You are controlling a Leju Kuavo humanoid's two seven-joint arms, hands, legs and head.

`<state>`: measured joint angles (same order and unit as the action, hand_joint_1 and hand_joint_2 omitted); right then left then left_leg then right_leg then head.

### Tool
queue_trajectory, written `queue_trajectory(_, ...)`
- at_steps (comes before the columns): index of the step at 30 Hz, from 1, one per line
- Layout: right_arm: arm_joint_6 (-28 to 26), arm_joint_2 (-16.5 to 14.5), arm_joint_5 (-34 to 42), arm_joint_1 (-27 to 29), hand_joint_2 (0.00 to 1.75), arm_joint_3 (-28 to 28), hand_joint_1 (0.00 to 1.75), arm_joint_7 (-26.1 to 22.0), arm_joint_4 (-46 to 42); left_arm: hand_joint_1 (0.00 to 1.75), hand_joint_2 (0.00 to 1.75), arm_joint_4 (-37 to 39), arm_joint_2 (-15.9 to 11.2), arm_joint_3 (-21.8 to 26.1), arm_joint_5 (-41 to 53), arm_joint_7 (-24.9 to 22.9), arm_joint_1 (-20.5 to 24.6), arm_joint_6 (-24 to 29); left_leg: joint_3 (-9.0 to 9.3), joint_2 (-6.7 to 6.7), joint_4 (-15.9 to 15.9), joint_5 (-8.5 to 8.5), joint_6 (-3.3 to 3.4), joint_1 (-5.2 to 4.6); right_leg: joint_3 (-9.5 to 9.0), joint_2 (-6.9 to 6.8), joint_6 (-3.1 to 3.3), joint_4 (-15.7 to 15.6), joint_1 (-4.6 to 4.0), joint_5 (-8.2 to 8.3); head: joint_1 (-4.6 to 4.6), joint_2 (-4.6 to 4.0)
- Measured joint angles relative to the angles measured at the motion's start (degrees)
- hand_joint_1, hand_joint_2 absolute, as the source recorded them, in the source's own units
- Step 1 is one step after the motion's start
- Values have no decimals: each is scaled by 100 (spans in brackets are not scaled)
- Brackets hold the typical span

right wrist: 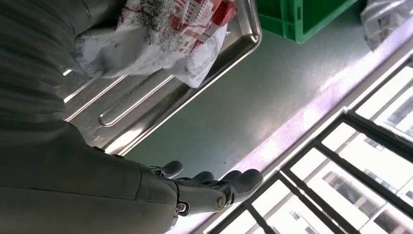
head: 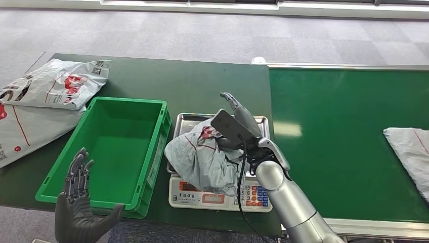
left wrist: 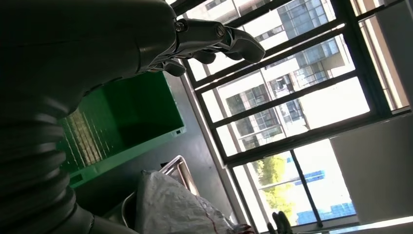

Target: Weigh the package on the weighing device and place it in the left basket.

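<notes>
A crumpled grey package with red print lies on the steel tray of the scale. My right hand hovers over the package's right side with its fingers stretched straight out, gripping nothing. The right wrist view shows the package on the tray beside the palm and the straight fingers past the tray rim. The green basket stands empty to the left of the scale. My left hand is raised at the basket's near left corner, fingers spread and empty.
Two flat grey mail bags lie on the dark table left of the basket. Another grey package rests on the green conveyor belt at the right. The scale's keypad faces me at the table's front edge.
</notes>
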<state>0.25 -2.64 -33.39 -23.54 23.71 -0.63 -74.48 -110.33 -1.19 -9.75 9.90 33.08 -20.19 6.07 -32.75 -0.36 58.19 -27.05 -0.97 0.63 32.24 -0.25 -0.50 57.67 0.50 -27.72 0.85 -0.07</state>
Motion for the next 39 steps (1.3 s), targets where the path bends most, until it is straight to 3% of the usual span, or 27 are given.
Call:
queue_trajectory(6,-191,322,425,1316,175,-1081,0,-487,-1444,0,175,13,-22,-187,894,-845,167,1,-17,-16,2,-6,7,-1,4,-21,-2,-5,11,-5,-1,0)
queue_trajectory(12,-129,551,810,2423,175,-2722,0,-952,-2077,0,175,14,-65,-245,1014,-1011,295,-9,-24,-17,2,-13,13,-9,4,-22,-9,-8,15,-7,-1,0)
queue_trajectory(15,-96,611,814,2629,175,-3174,0,-1014,-2137,0,175,15,-87,-282,1014,-1013,332,-6,-19,5,1,-14,11,-12,7,-1,-10,-7,14,-5,-1,0)
queue_trajectory(24,-148,907,998,3030,175,-3699,0,-1035,-2147,0,175,29,-136,-341,899,-1034,356,8,-10,12,-1,-14,9,-13,3,9,-8,-6,11,-4,-1,0)
queue_trajectory(29,-288,1046,1050,3168,175,-3728,0,-1167,-2074,0,175,25,-151,-469,1022,-1206,445,-151,-10,10,0,-13,10,-13,4,7,-9,-6,14,-4,0,0)
queue_trajectory(36,-884,1056,1345,3381,175,-3617,0,-1738,-2236,0,175,158,-168,-1157,1754,-1620,863,-325,-9,12,1,-13,10,-13,3,9,-9,-7,15,-3,-1,0)
queue_trajectory(38,-1361,975,1613,3456,175,-3613,0,-2203,-2400,0,175,251,-152,-1298,1882,-1779,1056,-363,-9,5,3,-9,16,-13,10,0,-12,-7,17,-3,-1,0)
queue_trajectory(39,-1866,883,1861,3503,175,-3604,0,-2634,-2593,0,175,358,-114,-1412,1991,-1941,1236,-408,-13,-9,4,-5,20,-14,11,-17,-15,-8,18,-4,-1,0)
